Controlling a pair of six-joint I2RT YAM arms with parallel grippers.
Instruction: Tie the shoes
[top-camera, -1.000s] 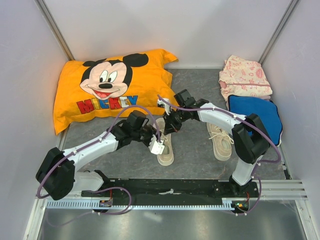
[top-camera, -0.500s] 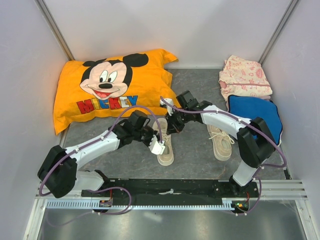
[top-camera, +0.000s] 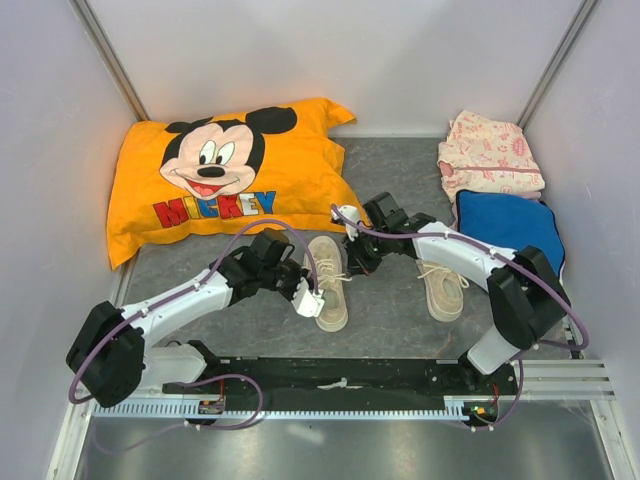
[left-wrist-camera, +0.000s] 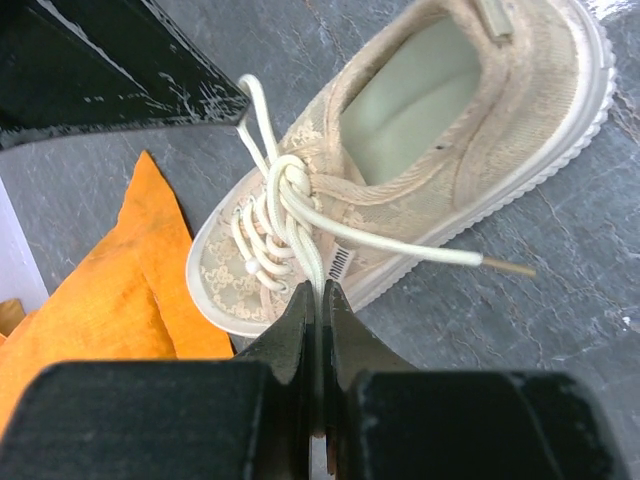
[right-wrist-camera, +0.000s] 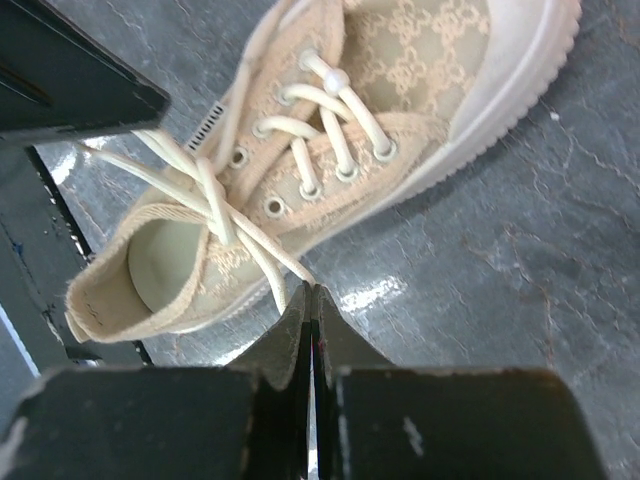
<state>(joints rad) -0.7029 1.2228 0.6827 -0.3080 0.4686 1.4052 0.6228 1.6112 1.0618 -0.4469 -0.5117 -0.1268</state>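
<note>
Two cream-beige shoes lie on the grey floor, the left shoe (top-camera: 328, 283) between my grippers and the right shoe (top-camera: 441, 279) apart from them. My left gripper (top-camera: 303, 287) (left-wrist-camera: 318, 292) is shut on a white lace strand that runs up to the knot (left-wrist-camera: 286, 180) over the tongue. On the shoe's other side, my right gripper (top-camera: 357, 262) (right-wrist-camera: 312, 291) is shut on another white lace strand of this same shoe (right-wrist-camera: 370, 120). A loose lace end (left-wrist-camera: 470, 260) trails off over the sole onto the floor.
An orange Mickey pillow (top-camera: 225, 180) lies at the back left, its corner close to the shoe's toe (left-wrist-camera: 100, 300). Pink folded cloth (top-camera: 490, 155) and a blue cushion (top-camera: 512, 228) sit at the back right. Walls close in on both sides.
My left gripper has closed on the lace and drawn slightly left. My right gripper, still shut on its strand, has moved right and toward the near edge.
</note>
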